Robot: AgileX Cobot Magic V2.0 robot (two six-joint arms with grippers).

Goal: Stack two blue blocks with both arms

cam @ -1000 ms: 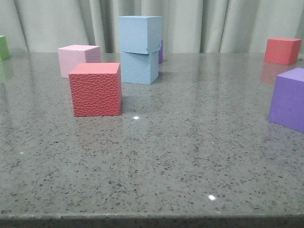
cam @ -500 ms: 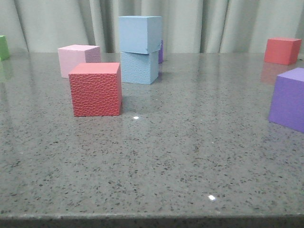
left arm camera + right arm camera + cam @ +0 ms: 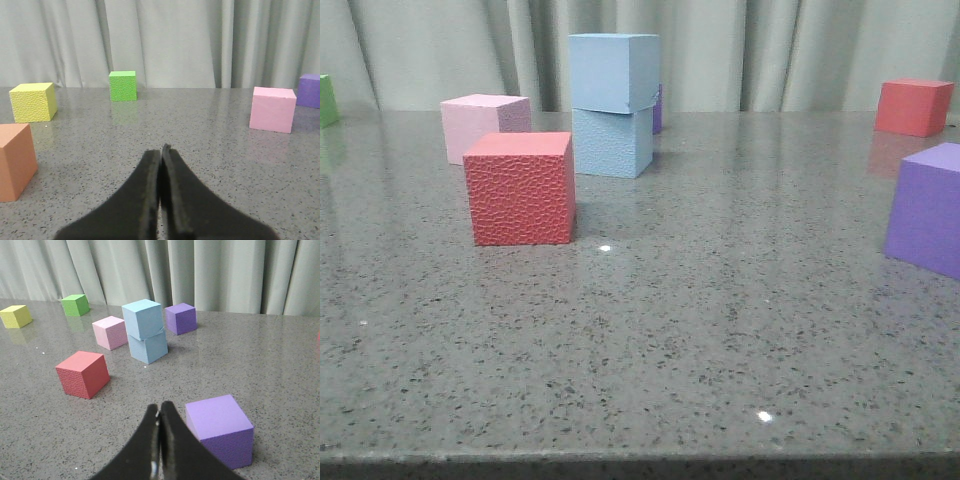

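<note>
The smooth blue block (image 3: 613,71) sits on top of the pebbly blue block (image 3: 612,142) at the back of the table, slightly turned on it. The stack also shows in the right wrist view, smooth block (image 3: 143,318) above pebbly block (image 3: 148,347). No gripper shows in the front view. My left gripper (image 3: 161,150) is shut and empty, low over bare table, far from the stack. My right gripper (image 3: 160,407) is shut and empty, well short of the stack, next to a purple cube (image 3: 219,430).
A red pebbly cube (image 3: 520,187) stands in front of the stack, a pink cube (image 3: 484,126) to its left. A purple cube (image 3: 926,207) and a red cube (image 3: 914,106) are on the right. Green (image 3: 123,85), yellow (image 3: 33,102) and orange (image 3: 16,160) cubes lie by the left arm.
</note>
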